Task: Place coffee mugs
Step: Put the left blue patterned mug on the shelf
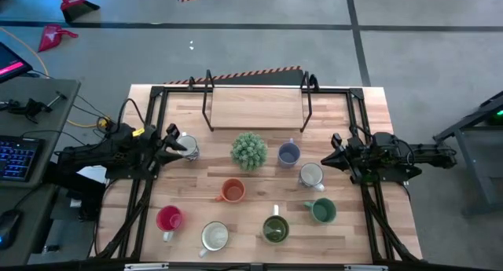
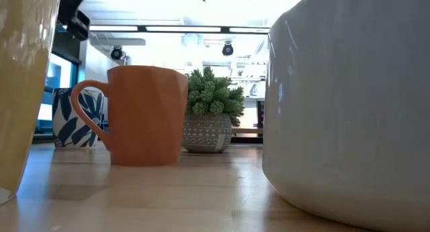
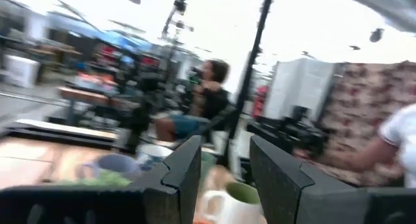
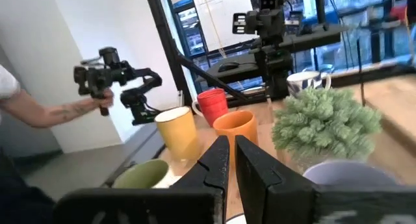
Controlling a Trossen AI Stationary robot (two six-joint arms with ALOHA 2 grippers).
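Note:
Several coffee mugs stand upright on the wooden table: a blue-patterned white one (image 1: 188, 148), pale blue (image 1: 288, 154), grey-white (image 1: 311, 175), orange (image 1: 232, 192), green (image 1: 322, 211), dark green (image 1: 275, 228), cream (image 1: 214, 236) and red (image 1: 169, 219). My left gripper (image 1: 174, 142) hovers at the table's left, beside the patterned mug. It is open, with nothing between its fingers (image 3: 185, 172). My right gripper (image 1: 333, 151) waits shut at the table's right, near the grey-white mug.
A spiky green plant (image 1: 248, 150) in a pot stands mid-table between the two grippers. A black wire rack with a wooden board (image 1: 255, 106) stands at the far edge. Beyond the table a person's hand holds a black jointed control arm.

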